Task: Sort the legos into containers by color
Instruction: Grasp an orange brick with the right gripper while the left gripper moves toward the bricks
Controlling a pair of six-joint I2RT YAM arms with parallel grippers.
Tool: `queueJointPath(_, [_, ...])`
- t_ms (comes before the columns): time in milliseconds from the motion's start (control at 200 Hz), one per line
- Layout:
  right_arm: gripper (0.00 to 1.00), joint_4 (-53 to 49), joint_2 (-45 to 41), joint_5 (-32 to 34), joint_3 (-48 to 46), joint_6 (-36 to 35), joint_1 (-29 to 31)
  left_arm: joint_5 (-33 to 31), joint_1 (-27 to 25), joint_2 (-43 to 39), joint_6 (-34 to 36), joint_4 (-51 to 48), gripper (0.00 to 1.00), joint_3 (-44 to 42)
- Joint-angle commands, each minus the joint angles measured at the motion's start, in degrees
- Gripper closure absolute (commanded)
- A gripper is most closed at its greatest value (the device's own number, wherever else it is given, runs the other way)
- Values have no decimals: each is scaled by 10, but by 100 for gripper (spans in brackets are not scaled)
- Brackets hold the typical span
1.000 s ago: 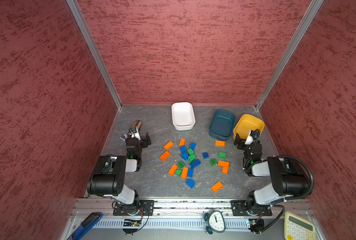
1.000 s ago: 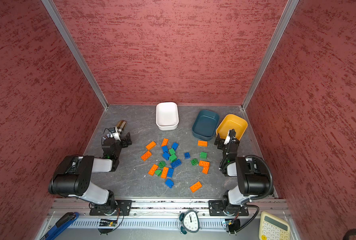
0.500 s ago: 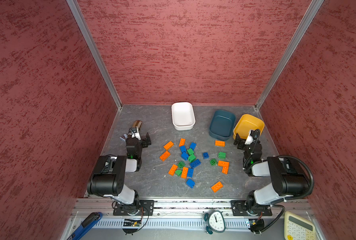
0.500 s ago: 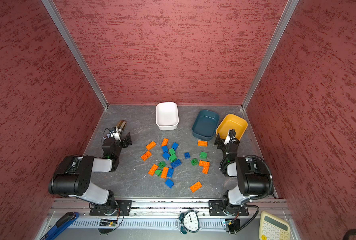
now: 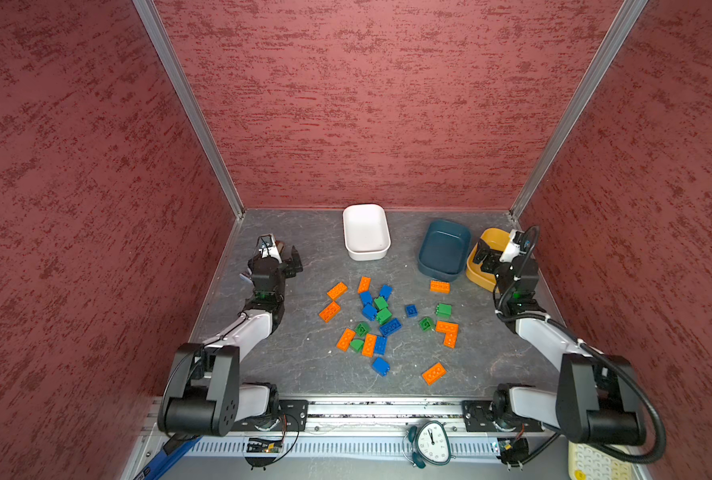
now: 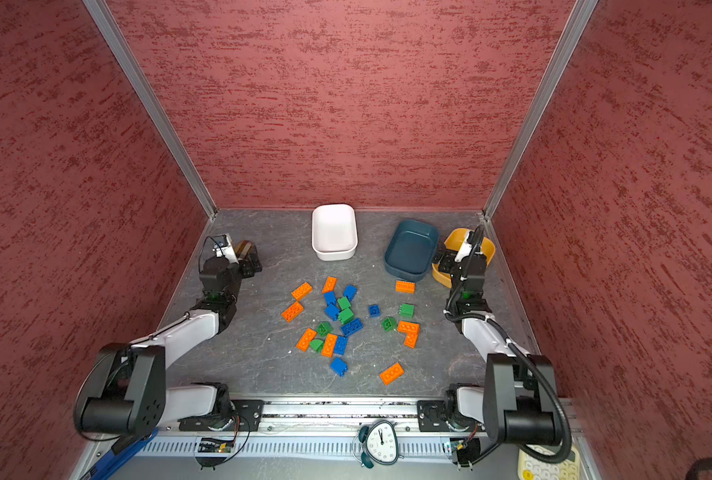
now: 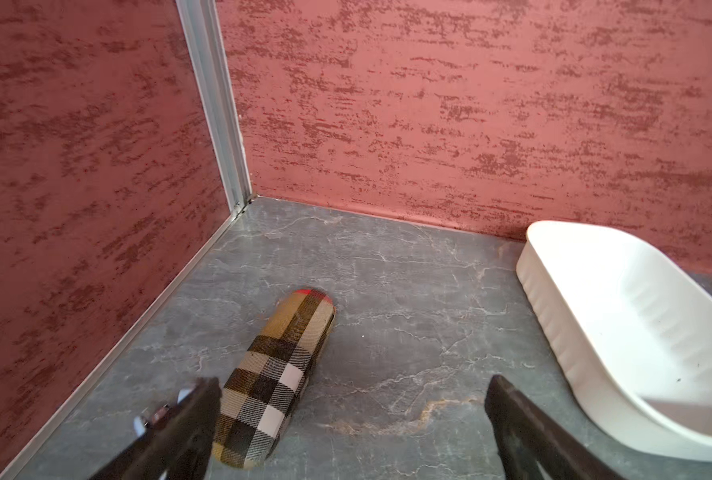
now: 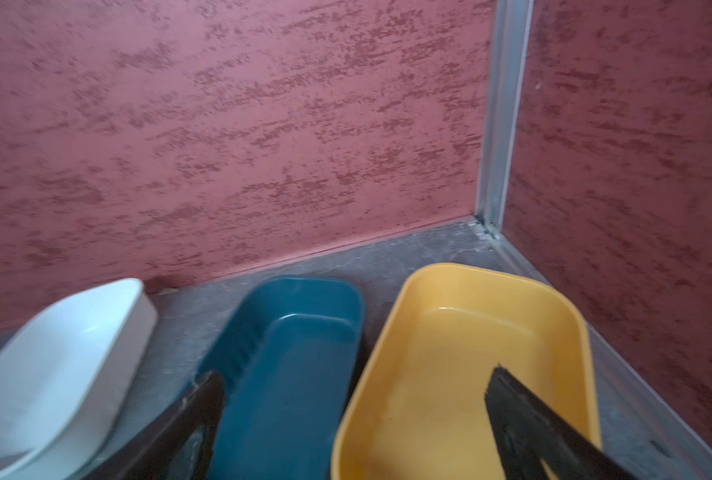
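Across the table, bricks lay scattered; left gripper and right gripper both gaped wide, holding nothing.

Both top views look down over everything; wrist views look low, close, between their jaws, sharing the white bowl.

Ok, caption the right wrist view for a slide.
Open right hand frames the empty teal bowl and yellow bowl, white bowl alongside.
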Motion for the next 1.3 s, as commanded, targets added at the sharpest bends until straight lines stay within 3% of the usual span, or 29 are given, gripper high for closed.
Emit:
queueJointPath(0, [1,-205,-4,-93,37,108,5,-114,-42,-32,-91,-145,1,41])
queueJointPath(60, [1,-251,1,-155,50,124,13,-110,-64,-40,-153,-199,1,61])
queueJointPath(130, [1,-303,8,-177,58,140,36,-76,-83,-49,-203,-221,1,65])
queueJointPath(235, [1,-355,28,-176,57,147,81,-76,-101,-61,-275,-221,1,55])
queueJointPath(301, [1,-379,45,-137,60,159,111,-83,-111,-64,-298,-224,1,53])
queueJointPath(411, [1,-394,80,-63,69,160,164,-133,-136,-62,-299,-235,1,57])
queueJointPath(511, [1,-421,139,19,106,168,191,-130,-147,-61,-283,-200,1,46])
queueJointPath(691, [1,-454,241,68,181,162,211,-131,-165,-69,-250,-141,1,23])
queueJointPath(842, [2,-470,288,108,217,169,218,-126,-171,-77,-213,7,1,-38])
queueJointPath(912, [3,-468,300,113,225,163,219,-160,-166,-83,-253,-51,1,-25])
queueJointPath(982, [6,-470,312,121,232,157,220,-153,-149,-87,-284,-118,1,-6])
queueJointPath(1297, [26,-453,322,112,215,117,224,-111,-143,-89,-275,-166,1,13])
